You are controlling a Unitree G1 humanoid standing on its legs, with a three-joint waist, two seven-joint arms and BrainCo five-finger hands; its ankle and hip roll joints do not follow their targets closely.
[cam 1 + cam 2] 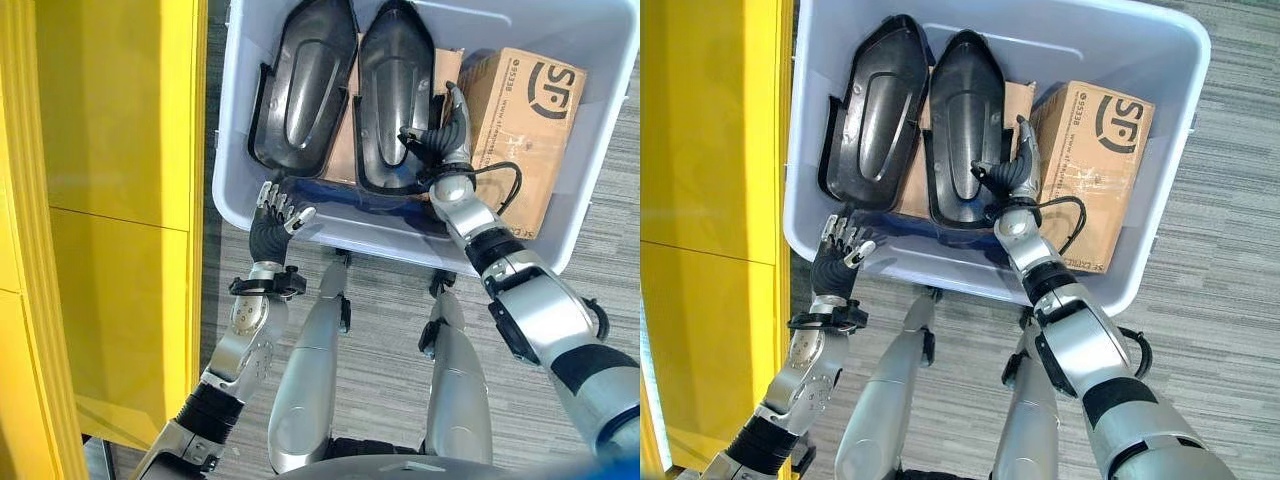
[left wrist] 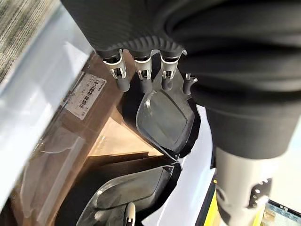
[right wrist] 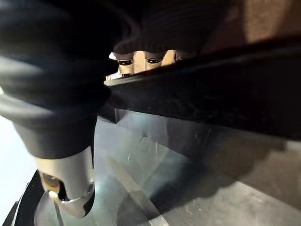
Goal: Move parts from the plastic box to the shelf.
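Two black moulded parts stand side by side in the pale plastic box [image 1: 590, 190]: the left part [image 1: 305, 85] and the right part [image 1: 390, 90]. My right hand [image 1: 450, 135] is inside the box at the right part's right rim. Its thumb lies over that rim and its fingers reach down behind it, between the part and a cardboard carton [image 1: 520, 120]. In the right wrist view the fingers vanish behind the dark rim [image 3: 211, 94]. My left hand [image 1: 275, 215] hovers open at the box's near left wall, fingers [image 2: 143, 70] pointing at the left part [image 2: 164, 113].
The yellow shelf [image 1: 120, 150] rises close along the left of the box. A flat brown cardboard sheet [image 1: 345, 140] lies under the black parts. Grey striped carpet [image 1: 380, 300] lies in front of the box.
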